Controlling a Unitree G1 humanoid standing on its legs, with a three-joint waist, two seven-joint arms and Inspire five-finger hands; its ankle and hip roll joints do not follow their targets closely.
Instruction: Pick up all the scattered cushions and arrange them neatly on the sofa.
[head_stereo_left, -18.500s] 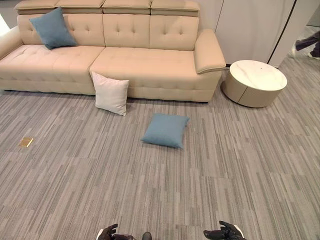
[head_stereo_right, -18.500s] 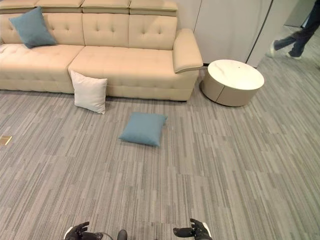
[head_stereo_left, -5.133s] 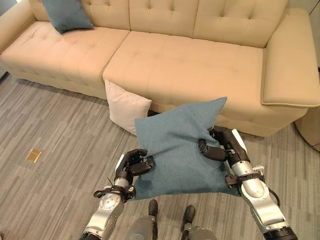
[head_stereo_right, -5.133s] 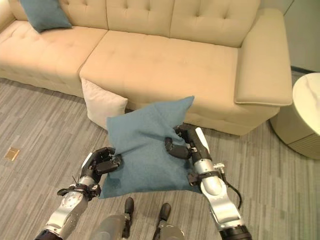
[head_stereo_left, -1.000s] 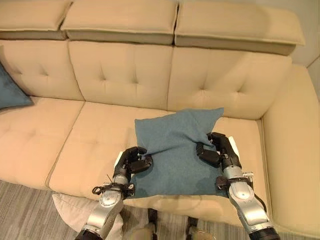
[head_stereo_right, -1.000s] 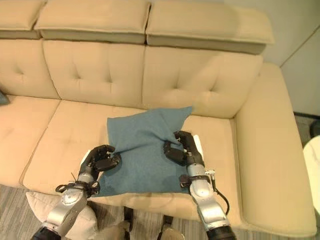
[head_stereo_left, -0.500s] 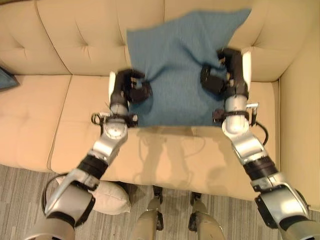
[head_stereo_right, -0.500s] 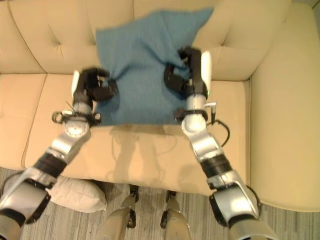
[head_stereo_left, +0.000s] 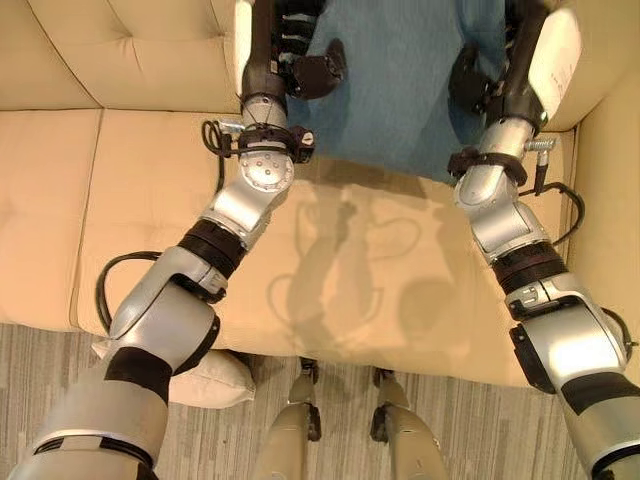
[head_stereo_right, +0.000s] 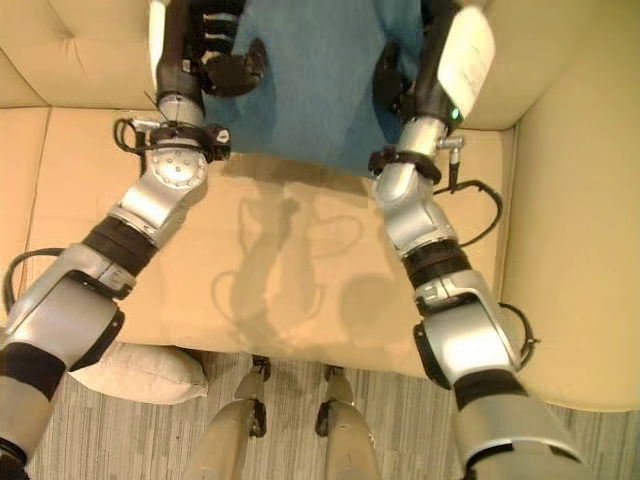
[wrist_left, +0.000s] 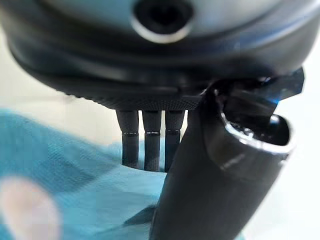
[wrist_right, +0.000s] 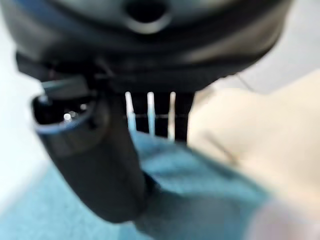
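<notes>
Hands, left and right, both pinch the cushion against the backrest; I'd seat its lower edge, then let go together.

A beige sofa is taking up nearly everything ahead, its tufted backrest rising above a wide seat cushion with a seam running down between two sections. Its padded armrest is closing in the right side. Below the sofa's front edge, grey striped carpet is showing. Soft light is falling evenly, casting faint shadows onto the seat.
</notes>
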